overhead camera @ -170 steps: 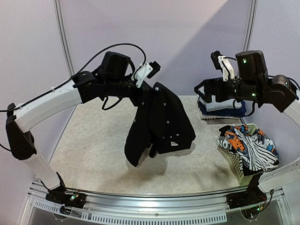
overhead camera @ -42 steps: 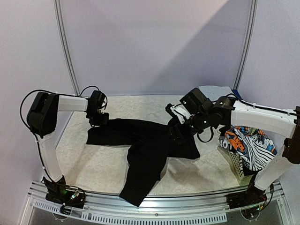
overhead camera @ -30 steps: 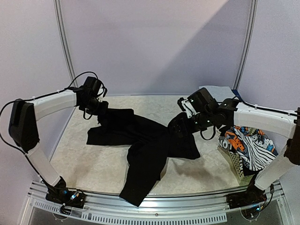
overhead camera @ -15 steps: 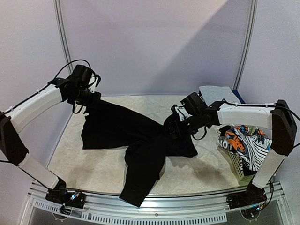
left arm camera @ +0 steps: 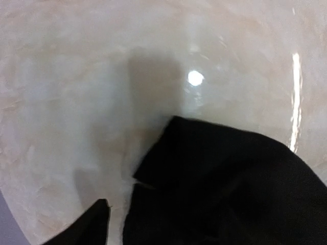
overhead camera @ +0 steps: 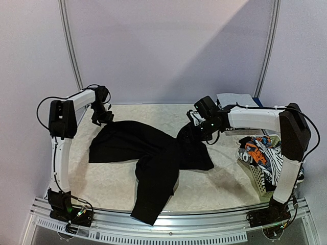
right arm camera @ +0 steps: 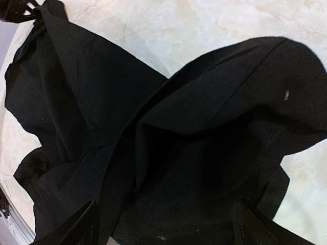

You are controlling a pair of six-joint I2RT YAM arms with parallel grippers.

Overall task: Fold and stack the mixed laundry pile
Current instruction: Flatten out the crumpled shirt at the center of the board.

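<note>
The black top [overhead camera: 153, 153] lay sprawled across the middle of the worktop [overhead camera: 219, 181], one long part reaching right down to the near edge. The left claw [overhead camera: 103, 118] hovered at its far left corner. In the wrist view one finger [left arm camera: 92, 227] sat well off to the side, clear of the cloth: spread wide, gripping nothing. The right claw [overhead camera: 188, 133] was low over the top's right half, fingers [right arm camera: 76, 227] wide apart, black cloth beneath them. The printed clothes [overhead camera: 263, 153] sat heaped in the basket [overhead camera: 258, 186] by the right edge.
</note>
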